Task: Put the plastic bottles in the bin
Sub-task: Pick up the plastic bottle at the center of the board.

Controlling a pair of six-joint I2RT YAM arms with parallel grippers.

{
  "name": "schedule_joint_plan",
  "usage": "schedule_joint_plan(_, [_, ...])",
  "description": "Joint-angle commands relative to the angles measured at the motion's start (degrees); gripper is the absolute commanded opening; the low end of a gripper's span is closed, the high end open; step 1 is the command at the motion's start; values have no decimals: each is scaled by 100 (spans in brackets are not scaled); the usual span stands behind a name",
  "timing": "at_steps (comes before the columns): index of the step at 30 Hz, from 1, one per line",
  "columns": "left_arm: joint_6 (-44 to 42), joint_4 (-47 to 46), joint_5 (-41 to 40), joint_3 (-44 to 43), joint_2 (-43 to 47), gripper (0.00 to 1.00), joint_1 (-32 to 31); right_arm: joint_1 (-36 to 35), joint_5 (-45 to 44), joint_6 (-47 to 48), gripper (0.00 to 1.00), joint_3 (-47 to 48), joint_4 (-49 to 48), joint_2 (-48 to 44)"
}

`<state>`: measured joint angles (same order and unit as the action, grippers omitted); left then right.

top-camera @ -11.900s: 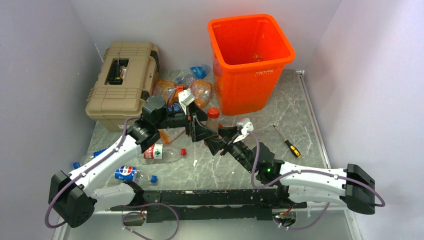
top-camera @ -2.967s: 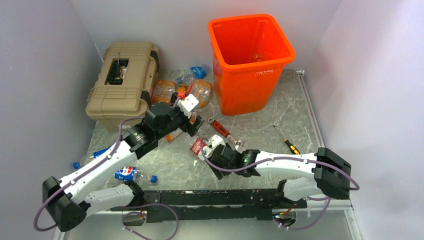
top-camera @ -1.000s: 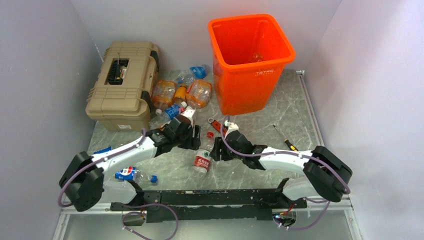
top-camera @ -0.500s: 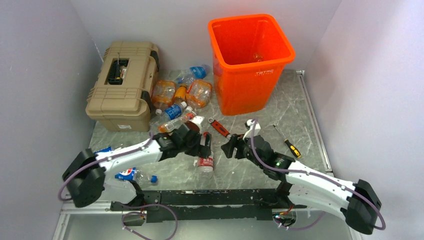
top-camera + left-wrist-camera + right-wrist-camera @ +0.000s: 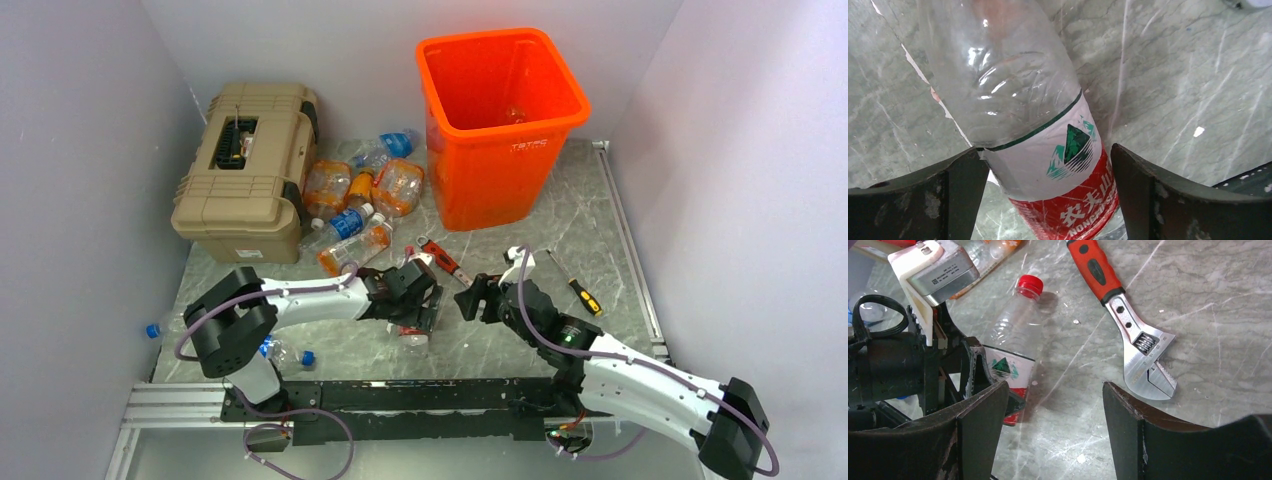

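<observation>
Grey marbled counter (image 5: 600,230) carries a tan toolbox (image 5: 245,170) and loose bottles (image 5: 360,190) at the far left. Near the middle, the grasp looks to be the step in hand: the left claw (image 5: 415,303) is spread apart astride a red-and-white-labelled bottle (image 5: 1048,150) lying on its side, its arm low and stretched rightward, and next the fingers should clamp, lift and pass it to the right claw for the far orange bin (image 5: 500,130). Just right, the right claw (image 5: 1055,390) hangs apart and empty near the wrench (image 5: 1128,325).

The bin (image 5: 497,185) stands back right on the table (image 5: 592,205), the toolbox (image 5: 245,170) back left, bottles (image 5: 362,188) clustered between them, the wrench (image 5: 440,257) before the bin.
</observation>
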<state>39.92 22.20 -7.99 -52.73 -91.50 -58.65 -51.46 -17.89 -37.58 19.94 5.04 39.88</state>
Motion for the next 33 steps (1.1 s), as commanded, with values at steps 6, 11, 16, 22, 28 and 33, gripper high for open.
schedule_joint_plan(6, [156, -158, -259, 220, 267, 74, -129, -13, -48, 191, 73, 150, 12, -126])
schedule_joint_plan(11, [-560, -124, -122, 144, 967, 51, -150, -13, -62, 368, 75, 398, 184, -437])
schedule_joint_plan(16, [-2196, 301, -334, -653, 2433, 49, -151, -4, -179, 914, 79, 831, 273, -982])
schedule_joint_plan(22, [-4456, -299, 122, -860, 3639, 50, -140, 4, 375, 1329, 87, 1151, -347, -1443])
schedule_joint_plan(28, [-5285, -1515, 961, 245, 4517, 50, -99, 4, 1916, 1382, 87, 1726, -1222, -1389])
schedule_joint_plan(33, [-5309, -1961, 1033, 832, 5128, 47, 20, 2, 2152, 1317, 87, 2389, -1611, -1006])
